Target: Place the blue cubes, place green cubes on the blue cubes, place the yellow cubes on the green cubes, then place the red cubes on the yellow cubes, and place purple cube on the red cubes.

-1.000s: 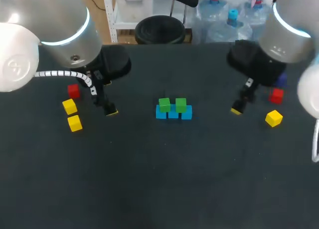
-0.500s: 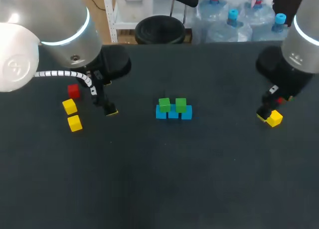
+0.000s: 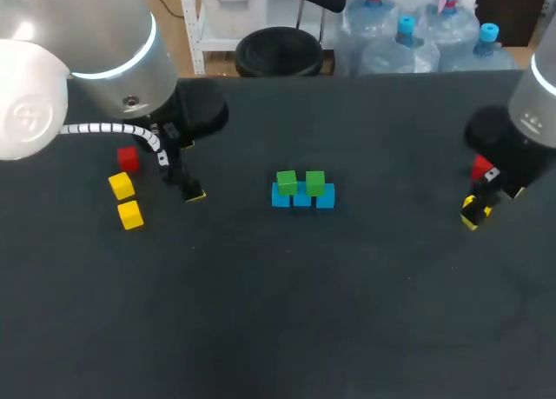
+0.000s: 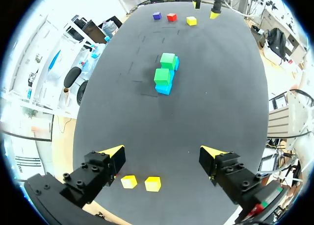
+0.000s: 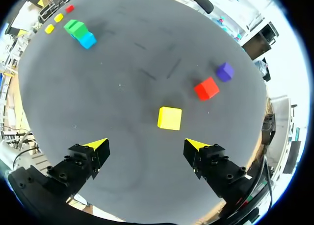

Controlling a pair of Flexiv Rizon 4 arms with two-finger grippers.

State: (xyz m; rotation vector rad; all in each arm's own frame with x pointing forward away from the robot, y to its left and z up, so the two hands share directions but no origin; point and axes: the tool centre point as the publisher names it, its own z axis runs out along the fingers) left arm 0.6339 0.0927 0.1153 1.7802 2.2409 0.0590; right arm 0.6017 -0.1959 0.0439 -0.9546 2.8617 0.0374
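Note:
Three blue cubes [image 3: 301,197] lie in a row at mid-table, with two green cubes [image 3: 287,182] on top of them. To the left lie two yellow cubes [image 3: 122,186] and a red cube [image 3: 128,158]. My left gripper [image 3: 193,193] hangs open beside them, empty [image 4: 162,154]. At the right, my open right gripper [image 3: 473,212] hovers over a third yellow cube [image 5: 170,118], which sits just ahead of its fingers. A red cube [image 5: 206,88] and a purple cube [image 5: 224,71] lie beyond it. In the head view the right arm hides that yellow cube and the purple one.
The table [image 3: 287,312] is a dark mat. The second red cube [image 3: 482,167] lies close behind my right gripper. The blue and green stack [image 5: 81,33] is far off across the table from the right gripper.
My right arm has swung rightward and down, from near the table's middle right to above the right yellow cube, now covering it in the head view. The left arm has not moved.

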